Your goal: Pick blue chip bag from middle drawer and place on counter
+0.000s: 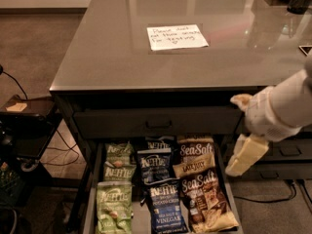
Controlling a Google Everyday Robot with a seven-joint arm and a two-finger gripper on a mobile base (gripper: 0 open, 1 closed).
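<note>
Gripper [237, 134] is hovering at the right edge of the middle drawer [90, 199], its two cream fingers [246, 155] standing apart and holding nothing; the blue chip bag [165, 207] is lying flat at the front middle of that open drawer, left of and below the gripper; another dark blue bag [154, 165] is lying just behind it; green bags [113, 207] are filling the left column and brown Sea Salt bags [207, 199] the right; above, a closed drawer front [158, 123] is sitting under the counter [112, 52], which is bearing a white note [177, 36].
</note>
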